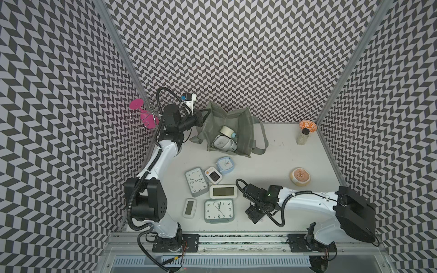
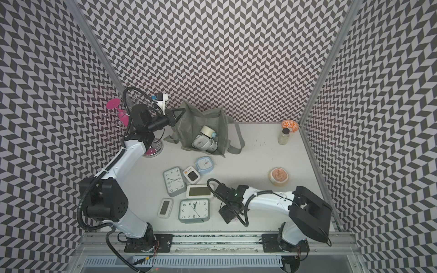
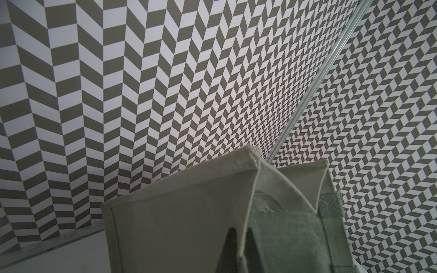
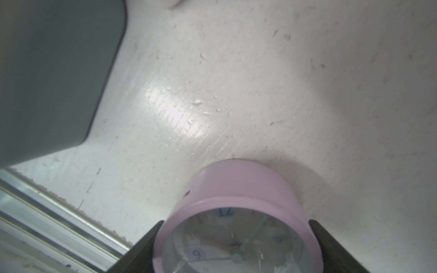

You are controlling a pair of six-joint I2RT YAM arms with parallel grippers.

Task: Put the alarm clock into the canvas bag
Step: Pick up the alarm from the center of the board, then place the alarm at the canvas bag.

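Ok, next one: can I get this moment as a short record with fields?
left gripper: shut on canvas bag rim
right gripper: jaws flank pink alarm clock, grip unclear
pink alarm clock: on table, outside bag
inside bag: white clock, tape roll
other clocks on table: six
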